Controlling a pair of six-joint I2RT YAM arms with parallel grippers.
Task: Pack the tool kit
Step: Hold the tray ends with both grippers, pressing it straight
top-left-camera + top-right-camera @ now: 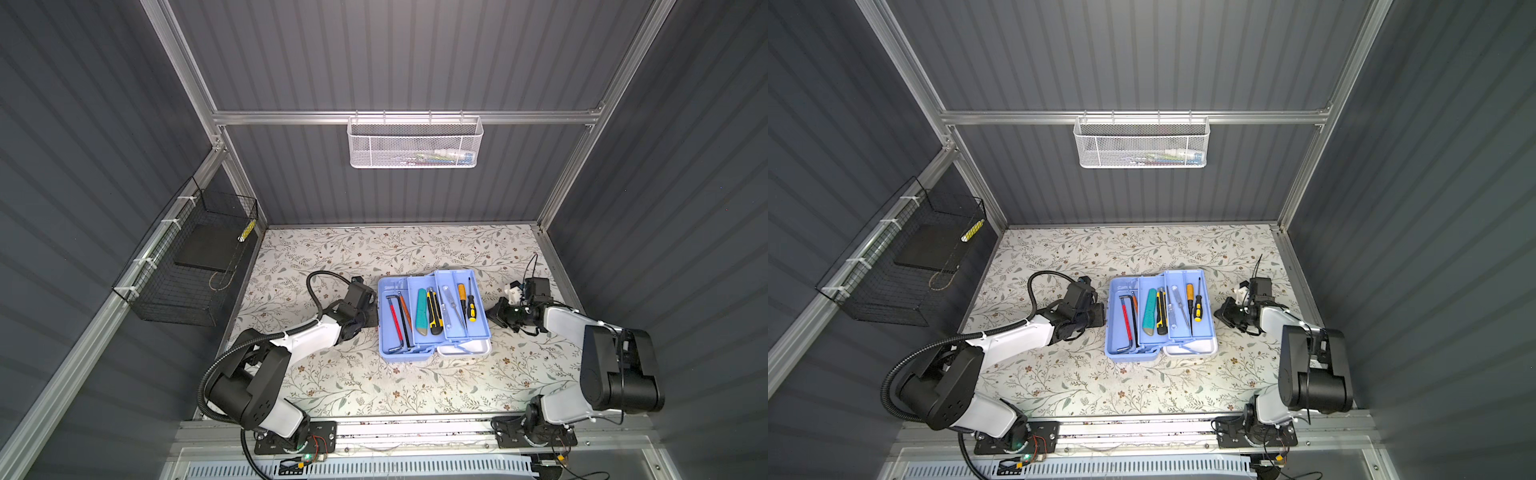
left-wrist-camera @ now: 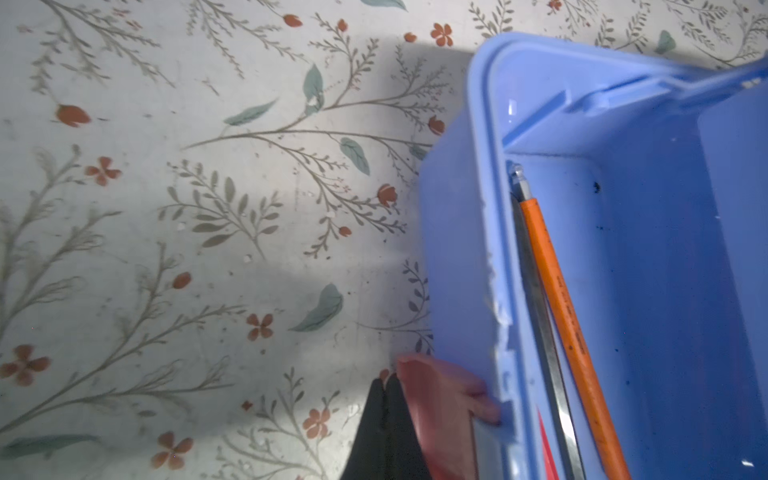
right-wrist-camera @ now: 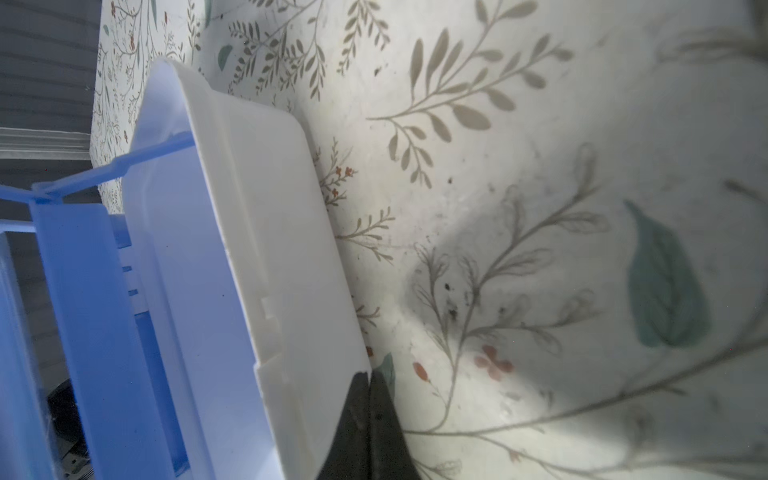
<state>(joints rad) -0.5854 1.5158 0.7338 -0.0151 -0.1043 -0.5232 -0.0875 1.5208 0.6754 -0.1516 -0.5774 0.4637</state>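
Tool kit (image 1: 388, 286) open | left fingers (image 2: 374, 419) closed, empty; right fingers (image 3: 355, 415) closed, empty

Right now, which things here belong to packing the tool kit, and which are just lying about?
Job: blue tool kit box, its white lid, divided tray, hex keys, utility knives, screwdrivers.
Bystanders: white mesh basket, black wire basket.

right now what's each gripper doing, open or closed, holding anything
left gripper: closed, holding nothing, beside the tool kit's blue body.
right gripper: closed, holding nothing, beside the white lid.
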